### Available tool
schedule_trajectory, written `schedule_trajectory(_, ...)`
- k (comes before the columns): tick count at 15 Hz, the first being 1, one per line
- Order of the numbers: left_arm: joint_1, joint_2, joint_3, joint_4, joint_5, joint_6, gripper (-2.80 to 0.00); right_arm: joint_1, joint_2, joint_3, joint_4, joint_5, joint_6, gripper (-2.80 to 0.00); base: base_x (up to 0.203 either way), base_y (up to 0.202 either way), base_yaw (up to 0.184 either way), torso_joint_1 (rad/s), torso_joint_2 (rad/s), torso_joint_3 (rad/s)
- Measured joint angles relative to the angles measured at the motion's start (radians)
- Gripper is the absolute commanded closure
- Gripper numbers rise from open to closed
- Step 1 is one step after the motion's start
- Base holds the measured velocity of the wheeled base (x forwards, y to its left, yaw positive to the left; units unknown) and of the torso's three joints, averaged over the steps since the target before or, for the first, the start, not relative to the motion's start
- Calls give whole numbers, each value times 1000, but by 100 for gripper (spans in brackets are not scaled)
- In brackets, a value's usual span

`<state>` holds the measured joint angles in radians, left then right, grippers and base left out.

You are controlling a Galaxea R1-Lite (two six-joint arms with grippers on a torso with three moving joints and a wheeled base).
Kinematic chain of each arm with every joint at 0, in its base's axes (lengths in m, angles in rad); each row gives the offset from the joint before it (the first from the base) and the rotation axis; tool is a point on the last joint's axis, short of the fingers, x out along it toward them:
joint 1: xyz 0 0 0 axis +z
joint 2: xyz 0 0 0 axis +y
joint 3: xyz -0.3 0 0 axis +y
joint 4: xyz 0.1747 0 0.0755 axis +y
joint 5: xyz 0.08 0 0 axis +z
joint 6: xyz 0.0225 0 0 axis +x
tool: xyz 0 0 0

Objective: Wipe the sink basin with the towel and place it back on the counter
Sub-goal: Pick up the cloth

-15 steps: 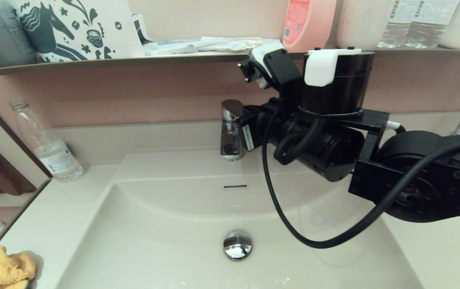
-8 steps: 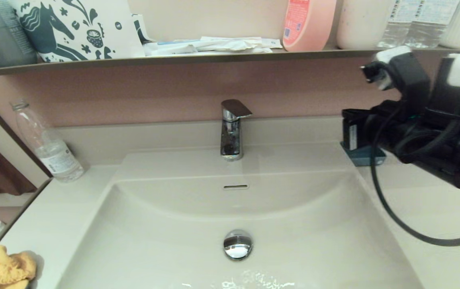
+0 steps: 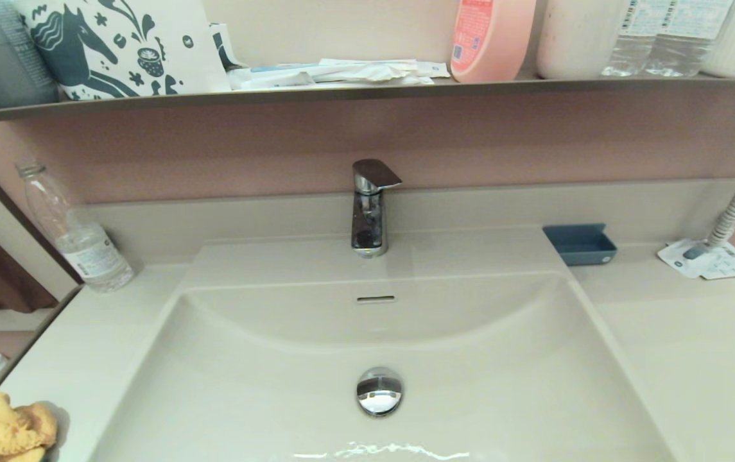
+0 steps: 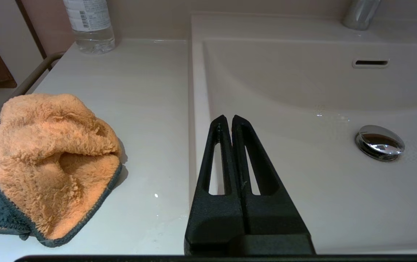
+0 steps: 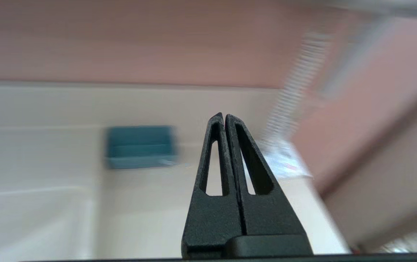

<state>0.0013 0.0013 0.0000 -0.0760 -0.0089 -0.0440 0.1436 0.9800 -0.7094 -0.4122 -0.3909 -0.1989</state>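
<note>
Jaws closed on both grippers; plastic bottle stands beside towel.

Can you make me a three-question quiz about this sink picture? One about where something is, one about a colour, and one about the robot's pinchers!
1. Where is the towel?
A. in the sink basin
B. on the counter beside the basin
C. on the shelf

2. What colour is the small tray by the back wall?
A. blue
B. red
C. green

3. How do the jaws of the left gripper stand?
A. wide open
B. shut on the towel
C. shut, holding nothing

Answers: 1 B, it lies crumpled on the counter, outside the sink basin. 2 A, the head view shows it blue. 3 C, both fingers press together, apart from the towel.
</note>
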Motion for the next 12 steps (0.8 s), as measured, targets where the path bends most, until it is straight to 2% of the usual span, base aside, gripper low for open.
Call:
schedule_trajectory(3, 0, 0, 0, 0, 0, 0, 0, -93, -221, 91, 78, 9, 3, 0, 0, 0, 0, 0, 0, 0)
schedule_trajectory(6, 0, 0, 0, 0, 0, 0, 0, -157, -457, 148, 221, 48, 14, 0, 0, 0, 0, 0, 0, 0)
schedule_trajectory(9, 0, 0, 0, 0, 0, 0, 0, -194, -630, 174, 412, 152, 66, 0, 0, 0, 0, 0, 0, 0)
schedule_trajectory(10, 0, 0, 0, 0, 0, 0, 0, -196, -660, 181, 446, 191, 106, 0, 0, 0, 0, 0, 0, 0)
schedule_trajectory(12, 0, 0, 0, 0, 0, 0, 0, -171, -710, 199, 504, 271, 127, 0, 0, 0, 0, 0, 0, 0)
